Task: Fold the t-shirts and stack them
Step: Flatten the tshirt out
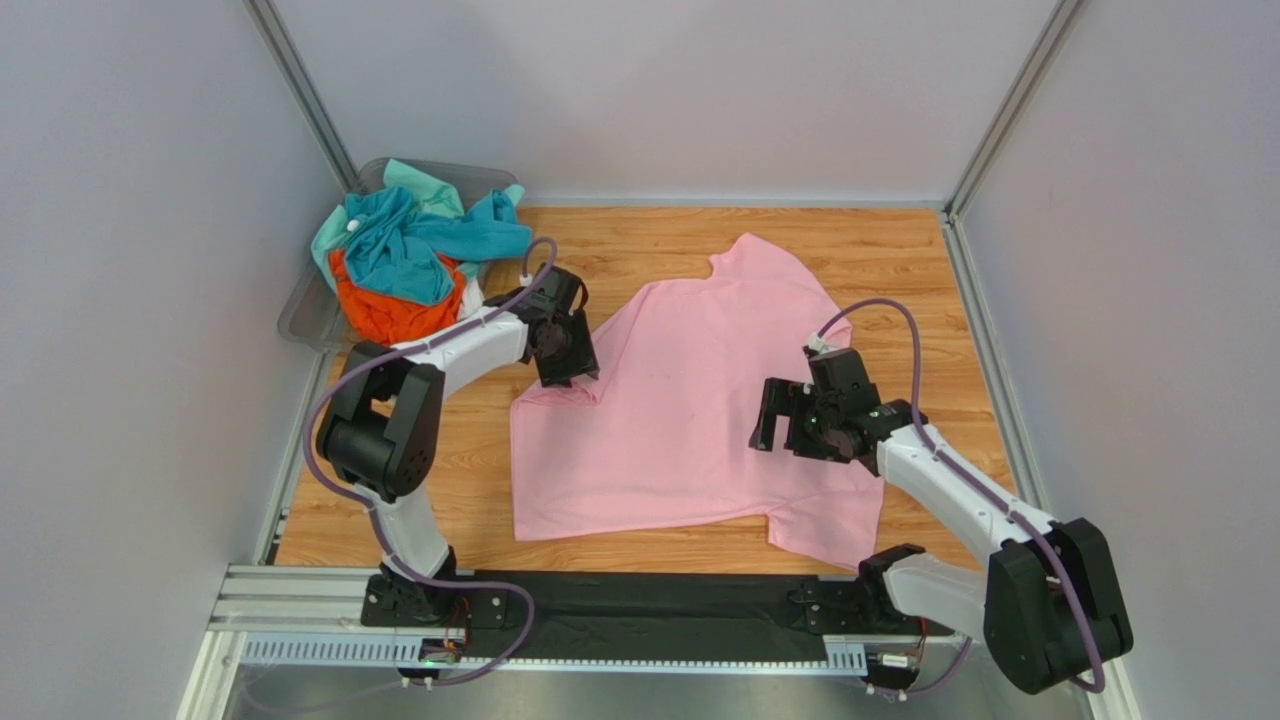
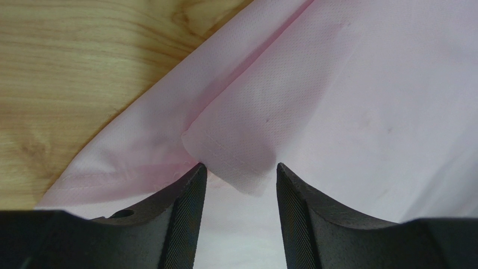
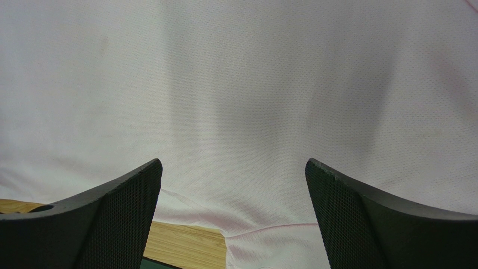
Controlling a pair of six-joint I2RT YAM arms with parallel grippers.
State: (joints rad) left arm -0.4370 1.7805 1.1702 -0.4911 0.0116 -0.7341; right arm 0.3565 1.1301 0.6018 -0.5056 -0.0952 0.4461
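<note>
A pink t-shirt point(image 1: 684, 398) lies spread on the wooden table point(image 1: 872, 248). My left gripper point(image 1: 567, 365) is open over the shirt's left edge, where a sleeve is folded inward; in the left wrist view point(image 2: 241, 171) a folded corner of pink cloth point(image 2: 235, 143) lies just ahead of the fingertips. My right gripper point(image 1: 784, 420) is open and empty above the shirt's right side; the right wrist view point(image 3: 233, 168) shows flat pink cloth point(image 3: 252, 101) between wide jaws.
A clear bin point(image 1: 308, 315) at the back left holds a heap of teal and orange shirts point(image 1: 406, 255). Metal frame posts and grey walls stand around the table. A black strip point(image 1: 646, 593) runs along the near edge.
</note>
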